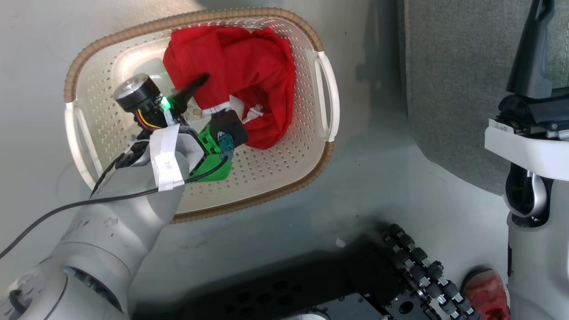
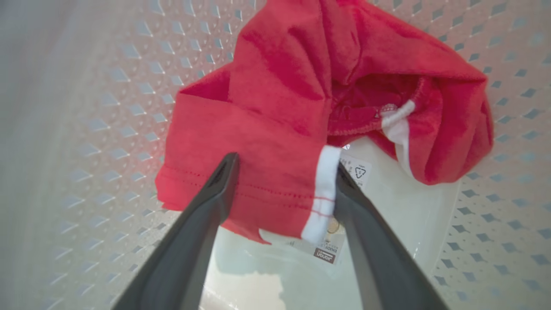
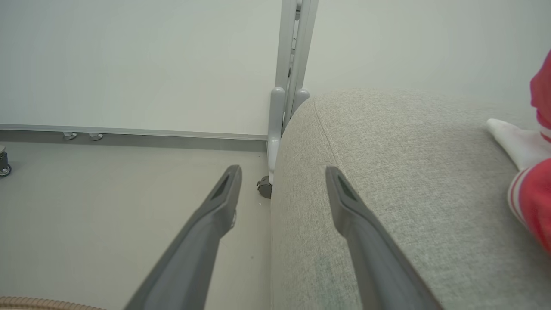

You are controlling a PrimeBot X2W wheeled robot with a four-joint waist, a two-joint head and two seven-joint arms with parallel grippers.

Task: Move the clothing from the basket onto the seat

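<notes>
Okay, your left gripper point(image 2: 286, 161) is spread wide with nothing held, fingers straddling the white-trimmed hem of the red garment point(image 2: 301, 86). Push a bit deeper so you pinch more than the edge, then clamp fully before lifting clear of the rim. The garment sits bunched toward one end of the perforated laundry basket point(image 2: 107, 107), partly over its bottom label point(image 2: 323, 255). Further off, your right gripper point(image 3: 283, 169) hangs wide and empty at the grey seat cushion point(image 3: 409, 172) edge, where a red-and-white piece point(image 3: 533, 193) lies.
</notes>
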